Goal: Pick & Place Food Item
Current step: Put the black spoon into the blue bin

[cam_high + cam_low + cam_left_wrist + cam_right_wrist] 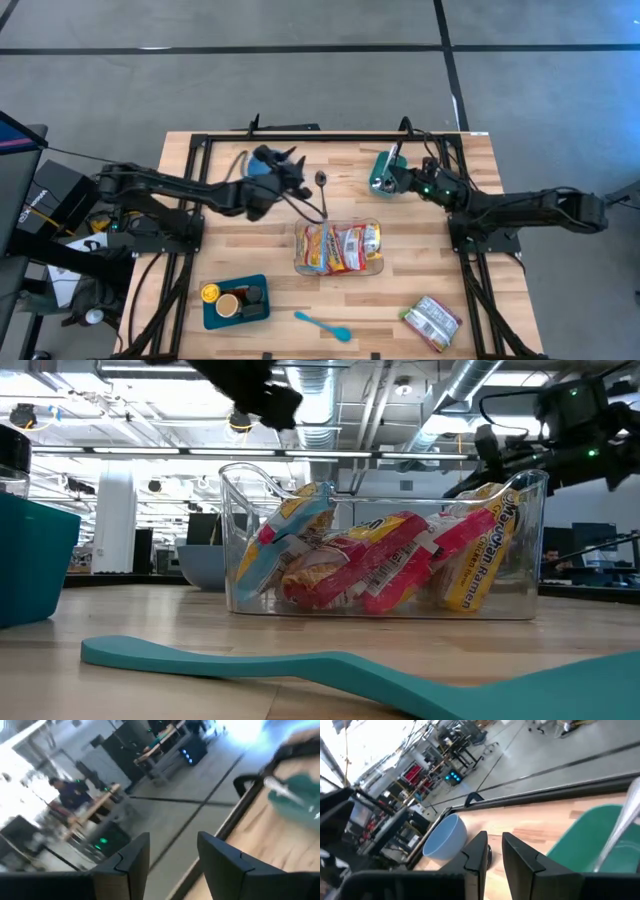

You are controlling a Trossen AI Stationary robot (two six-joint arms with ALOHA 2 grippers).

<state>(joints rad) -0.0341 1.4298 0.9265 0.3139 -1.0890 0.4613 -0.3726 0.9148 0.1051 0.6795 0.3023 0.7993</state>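
A clear bin (338, 248) at the table's middle holds several ramen packets (380, 565). Another food packet (432, 322) lies flat at the near right. My left gripper (293, 166) hovers open and empty above a blue bowl (260, 170) at the far middle; its fingers (135, 862) show nothing between them. My right gripper (388, 178) hangs beside a green cup (379, 172) at the far right, empty, with only a narrow gap between its fingers (479, 854). The cup (597, 837) holds a metal utensil (625, 820).
A dark spoon (322, 182) lies between the bowl and the cup. A blue tray (235, 300) with small items stands at the near left. A teal spatula (322, 325) lies near the front edge. A black frame (330, 135) runs along the table's far side.
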